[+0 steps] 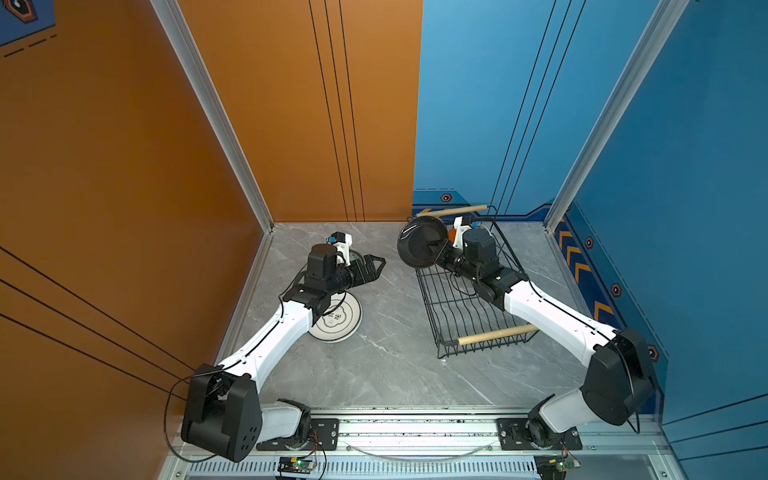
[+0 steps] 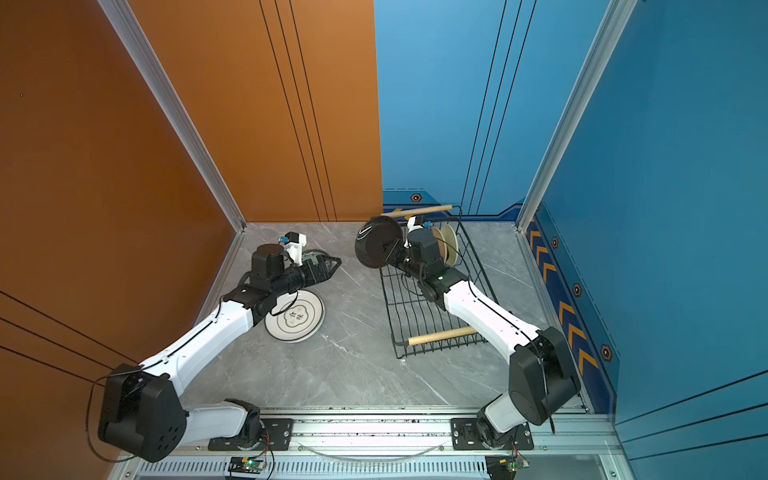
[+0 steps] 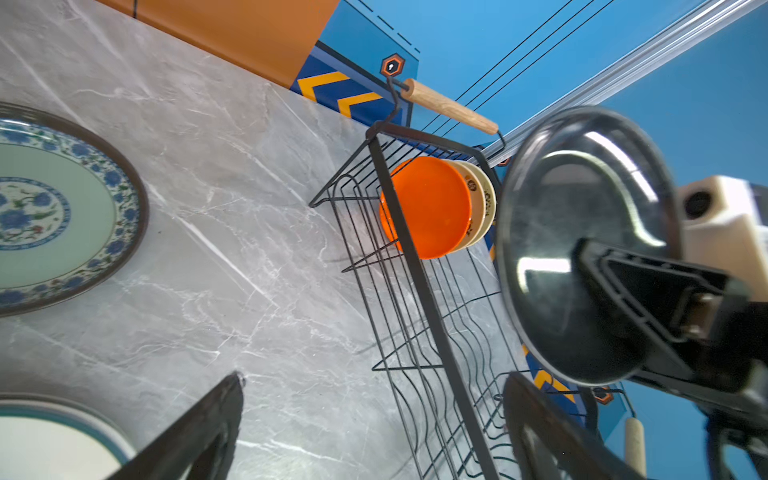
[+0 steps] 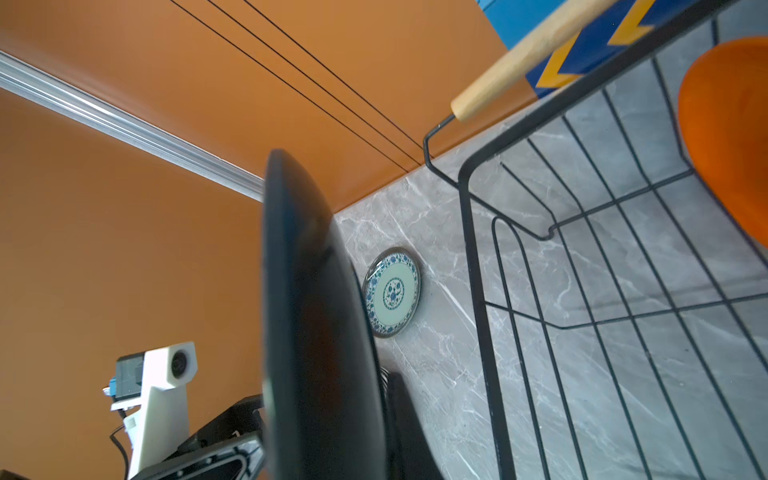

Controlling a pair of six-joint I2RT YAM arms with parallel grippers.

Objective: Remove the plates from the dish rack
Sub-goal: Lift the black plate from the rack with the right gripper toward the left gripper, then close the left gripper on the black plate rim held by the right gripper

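1. My right claw (image 1: 430, 249) is clamped on the rim of the black plate (image 1: 409, 239). The jaws are nearly together, with the plate edge between them.
2. The black plate stands on edge, lifted off the table (image 1: 395, 353). In both top views it sits in the upper centre of the frame, just left of the rack's far end. In the right wrist view it fills the centre of the frame edge-on (image 4: 307, 291), left of the rack rim.
3. My left claw (image 1: 380, 264) has its jaws spread wide and holds nothing. It hangs left of centre in both top views, pointing toward the black plate and well apart from it.
4. The rack (image 1: 426, 307) lies on the table in the right half of both top views. It runs from the far wall toward the near edge, with one wooden handle at the far end (image 1: 465, 210) and one at the near end (image 1: 496, 334).
5. The near and middle slots of the rack hold no plates.
6. At the rack's far end, an orange plate (image 3: 428, 208) stands on edge. Two cream plates (image 3: 484, 199) stand directly behind it.
7. A blue-patterned plate (image 3: 54, 208) lies flat on the table below my left claw. It is at the left edge of the left wrist view and mostly hidden in the top views.
8. A white plate (image 1: 340, 320) with a printed centre lies flat on the table, lower left of centre in the top views. My left arm partly covers it.
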